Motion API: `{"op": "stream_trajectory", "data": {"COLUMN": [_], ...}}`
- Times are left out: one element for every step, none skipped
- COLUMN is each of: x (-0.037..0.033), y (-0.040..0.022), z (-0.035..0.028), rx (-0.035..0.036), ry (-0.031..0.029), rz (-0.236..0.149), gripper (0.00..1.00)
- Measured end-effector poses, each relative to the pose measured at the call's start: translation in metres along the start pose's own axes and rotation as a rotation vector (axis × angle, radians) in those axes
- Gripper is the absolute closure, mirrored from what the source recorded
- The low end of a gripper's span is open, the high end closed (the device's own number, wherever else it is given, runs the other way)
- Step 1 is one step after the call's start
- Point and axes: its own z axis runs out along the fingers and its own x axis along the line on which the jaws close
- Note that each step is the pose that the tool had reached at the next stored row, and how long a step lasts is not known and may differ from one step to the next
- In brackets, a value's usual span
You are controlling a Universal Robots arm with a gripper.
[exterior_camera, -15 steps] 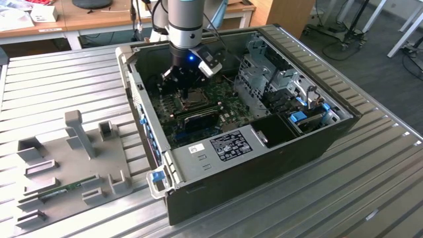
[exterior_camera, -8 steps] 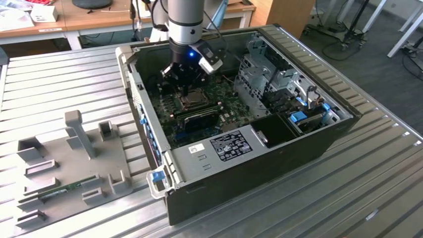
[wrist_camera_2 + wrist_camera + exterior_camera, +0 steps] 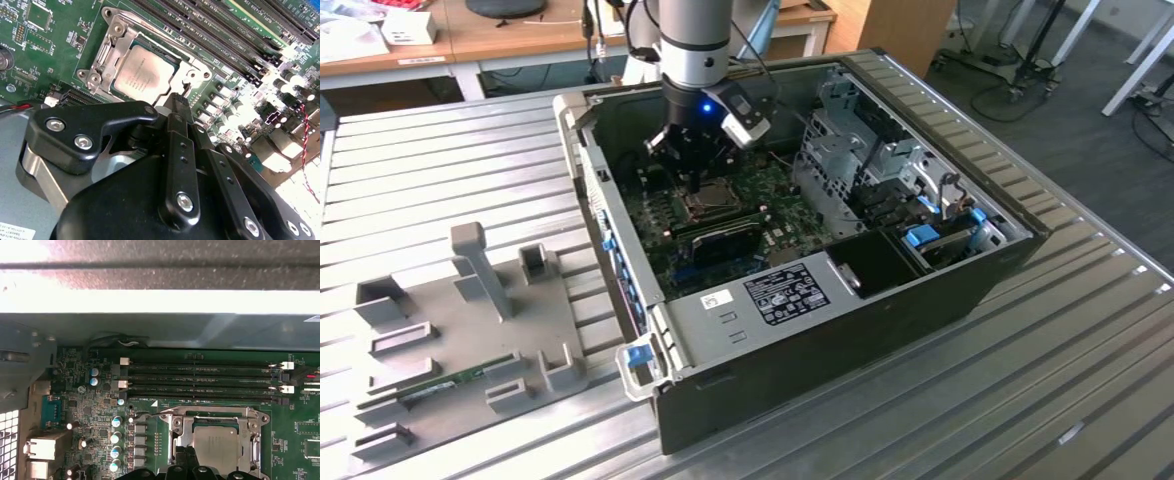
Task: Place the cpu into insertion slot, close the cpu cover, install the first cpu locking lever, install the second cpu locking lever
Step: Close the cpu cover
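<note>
- The chip [image 3: 142, 75] lies flat in its socket [image 3: 159, 49], at the far end of the green board [image 3: 60, 60].
- The cover [image 3: 112, 50] looks folded down around it, its metal frame ringing the chip's top.
- A thin wire lever [image 3: 150, 414] runs along the cover's edge on the memory-slot side; I cannot tell whether it is latched.
- The hand [image 3: 178, 102] is pressed together and holds nothing, its tip right at the cover's edge.
- I'd judge the lever work is in hand; it calls for a firm push down, then sideways under the catch.
- All this sits inside the open computer case [image 3: 854, 350] on the ribbed surface [image 3: 454, 150].
</note>
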Motion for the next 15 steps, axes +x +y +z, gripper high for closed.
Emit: {"op": "stream_trajectory", "data": {"x": [-0.0007, -0.0019, -0.0037, -0.0058, -0.0078, -0.0099, -0.0121, -0.0144, -0.0166, -0.0189, -0.0209, -0.0226, -0.0239, -0.0245, -0.0245], "y": [0.0000, 0.0000, 0.0000, -0.0001, -0.0001, -0.0001, -0.0002, -0.0002, -0.0002, -0.0003, -0.0003, -0.0003, -0.0004, -0.0004, -0.0004], "z": [0.0000, 0.0000, 0.0001, 0.0001, 0.0001, 0.0002, 0.0002, 0.0002, 0.0003, 0.0003, 0.0003, 0.0003, 0.0003, 0.0003, 0.0004], "rx": [0.0001, 0.0001, 0.0001, -0.0001, 0.0000, 0.0000, 0.0000, -0.0001, -0.0001, 0.0000, -0.0001, 0.0000, 0.0000, -0.0001, -0.0002], "ry": [0.0002, 0.0002, 0.0001, 0.0000, 0.0001, 0.0001, 0.0000, 0.0000, 0.0000, 0.0001, 0.0000, 0.0001, 0.0001, 0.0001, 0.0000], "rz": [0.000, 0.000, 0.000, 0.000, 0.000, 0.000, 0.000, 0.000, 0.000, 0.000, 0.000, 0.000, 0.000, 0.000, 0.000], "gripper": [0.89, 0.89, 0.89, 0.89, 0.89, 0.89, 0.89, 0.89, 0.89, 0.89, 0.89, 0.89, 0.89, 0.89, 0.89]}}
